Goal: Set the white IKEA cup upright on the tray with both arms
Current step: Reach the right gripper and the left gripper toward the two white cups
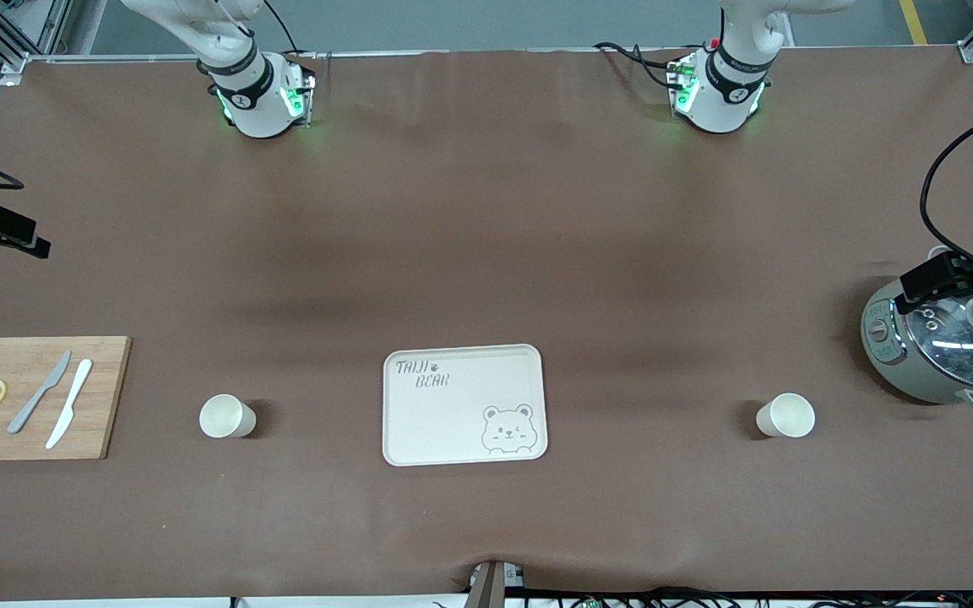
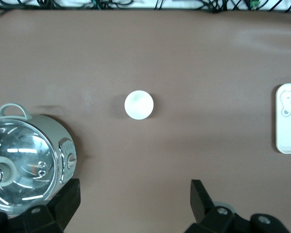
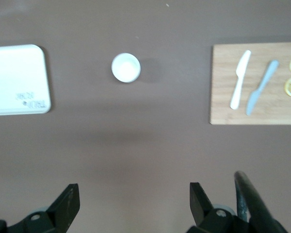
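— Where were the cups when we looked?

— We found two white cups, both standing upright on the brown table, one on each side of the tray (image 1: 464, 404). The cup toward the right arm's end (image 1: 226, 416) stood between the tray and the wooden cutting board (image 1: 35, 397); the cup toward the left arm's end (image 1: 786, 415) stood between the tray and the cooker (image 1: 934, 350).

— And our grippers?

— Both hung high, fingers spread wide, holding nothing. The left gripper (image 2: 136, 204) looked down on its cup (image 2: 138, 104); the right gripper (image 3: 134, 204) on the other (image 3: 125, 67).

— Which arm for which?

— We judged each arm nearer its own cup, each cup's axis vertical, so a descent straight down suited both.
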`<state>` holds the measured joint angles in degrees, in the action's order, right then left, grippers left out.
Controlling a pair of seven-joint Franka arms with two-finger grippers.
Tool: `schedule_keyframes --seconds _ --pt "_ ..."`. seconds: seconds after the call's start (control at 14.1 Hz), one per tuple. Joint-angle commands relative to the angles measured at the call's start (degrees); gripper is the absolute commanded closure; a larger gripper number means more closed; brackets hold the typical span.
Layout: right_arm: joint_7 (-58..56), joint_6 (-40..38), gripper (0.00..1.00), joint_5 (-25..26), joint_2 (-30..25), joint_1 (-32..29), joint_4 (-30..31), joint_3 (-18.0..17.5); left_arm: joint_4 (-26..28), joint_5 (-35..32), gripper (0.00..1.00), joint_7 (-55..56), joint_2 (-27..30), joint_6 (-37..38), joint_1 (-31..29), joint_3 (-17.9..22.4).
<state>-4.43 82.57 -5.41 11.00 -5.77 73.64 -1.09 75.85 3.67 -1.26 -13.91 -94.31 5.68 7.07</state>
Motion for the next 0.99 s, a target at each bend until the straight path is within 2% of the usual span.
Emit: schedule_keyframes --seconds 0.0,0.14,0.43,0.71,0.92 --pt "0.1 4.6 0.0 -2.7 4.4 0.8 0.2 0.0 1.4 -1.2 0.0 -0.8 -0.8 0.4 -0.3 -0.2" --pt "0.4 7.8 0.0 -4.7 8.1 1.1 0.2 0.1 1.5 -1.5 0.0 -0.9 -2.4 -0.2 -0.3 -0.1" --pt "0.8 13.7 0.0 -3.6 14.7 3.7 0.5 0.3 1.5 -1.6 0.0 -0.9 -6.4 -2.5 -1.5 0.0" --pt "0.7 20.3 0.0 0.0 20.2 3.6 0.5 0.2 1.5 -3.0 0.0 -1.1 -10.1 -5.7 -1.7 0.1" --pt "0.2 24.2 0.0 0.2 23.9 2.9 0.5 0.3 1.5 -4.1 0.0 -1.3 -12.6 -7.5 -1.8 0.1"
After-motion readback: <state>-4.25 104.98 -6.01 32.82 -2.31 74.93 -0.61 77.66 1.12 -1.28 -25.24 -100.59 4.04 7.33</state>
